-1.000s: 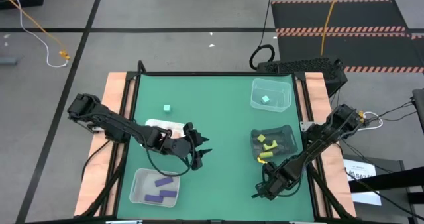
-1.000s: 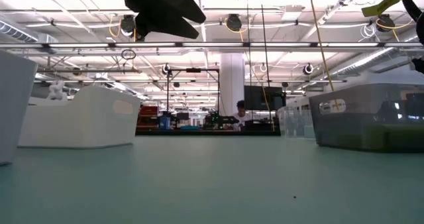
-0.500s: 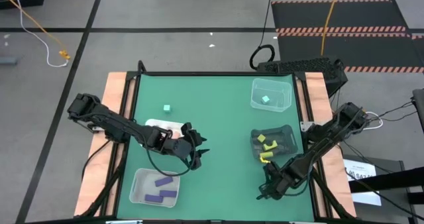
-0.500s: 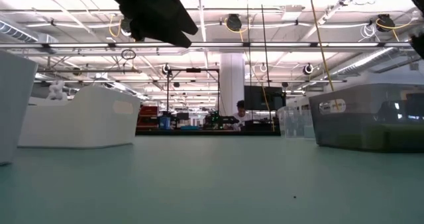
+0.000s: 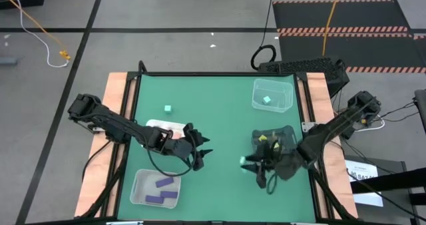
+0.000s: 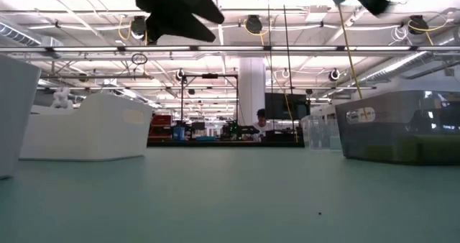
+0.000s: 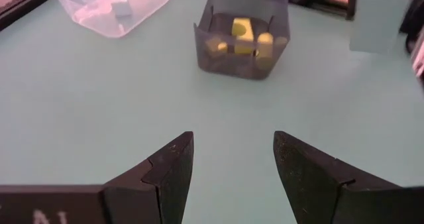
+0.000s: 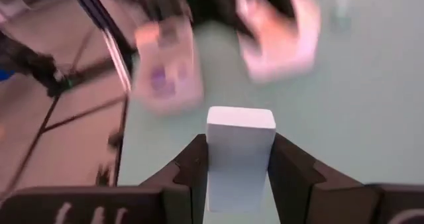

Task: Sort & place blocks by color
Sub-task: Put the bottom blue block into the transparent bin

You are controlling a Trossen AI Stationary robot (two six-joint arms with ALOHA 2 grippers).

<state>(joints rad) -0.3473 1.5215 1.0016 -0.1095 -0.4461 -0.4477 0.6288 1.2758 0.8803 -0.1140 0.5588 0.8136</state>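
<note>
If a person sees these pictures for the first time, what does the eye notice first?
First, the right gripper, shut on a pale mint block and held above the mat beside the dark tray of yellow blocks. Next, the left gripper, open and empty over bare mat near the table's middle. One mint block lies alone on the mat.

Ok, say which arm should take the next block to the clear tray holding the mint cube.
Right. The right gripper is shut on a pale block, and the clear tray lies on its side. The left gripper hangs open, empty.
</note>
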